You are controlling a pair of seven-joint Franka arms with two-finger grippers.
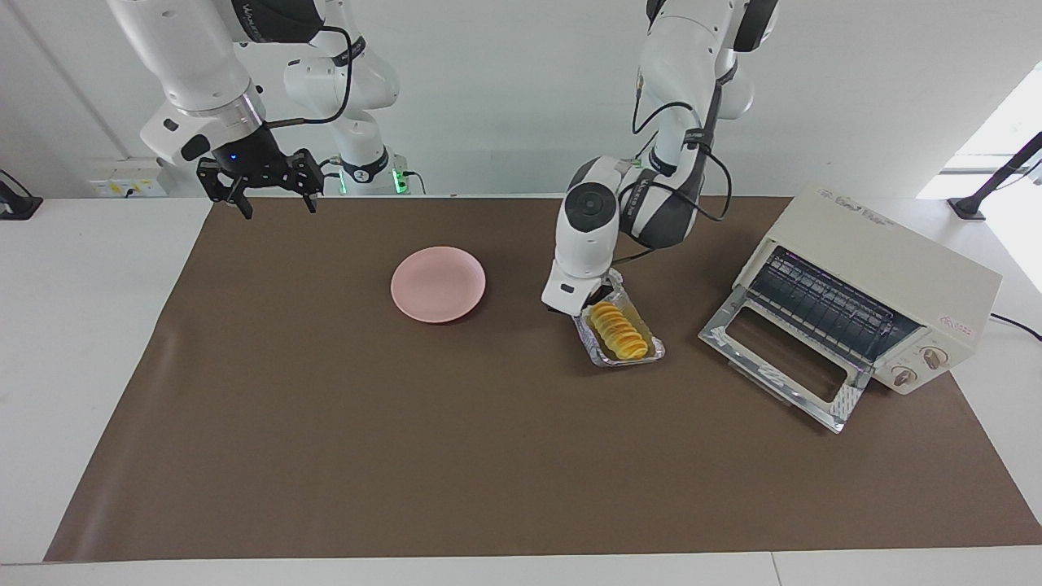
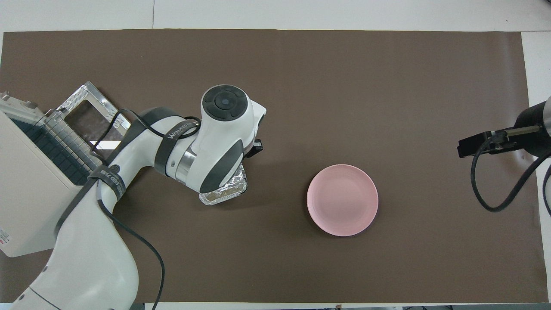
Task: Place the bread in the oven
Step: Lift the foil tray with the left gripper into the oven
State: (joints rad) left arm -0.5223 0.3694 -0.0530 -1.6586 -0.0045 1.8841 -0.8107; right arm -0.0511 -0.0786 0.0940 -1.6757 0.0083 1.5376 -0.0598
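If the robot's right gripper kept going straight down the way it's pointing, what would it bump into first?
Probably just the brown mat. The right gripper hangs open, pointing down over the mat's right side, at the right arm's end. Nothing shows beneath it; the pink plate sits well aside. Depth is hard to judge.

Robotics lab, staged as a mock kitchen. Two white robot arms [image 1: 203, 73] mounted at the edge of a white table [image 1: 89, 325] against a plain white wall. A brown mat [image 1: 326, 423] covers the worktop. Kitchen props on it: toaster oven [image 1: 863, 301], pink plate [image 1: 438, 284], foil tray [image 1: 643, 352]. Loose cables run along the arms.
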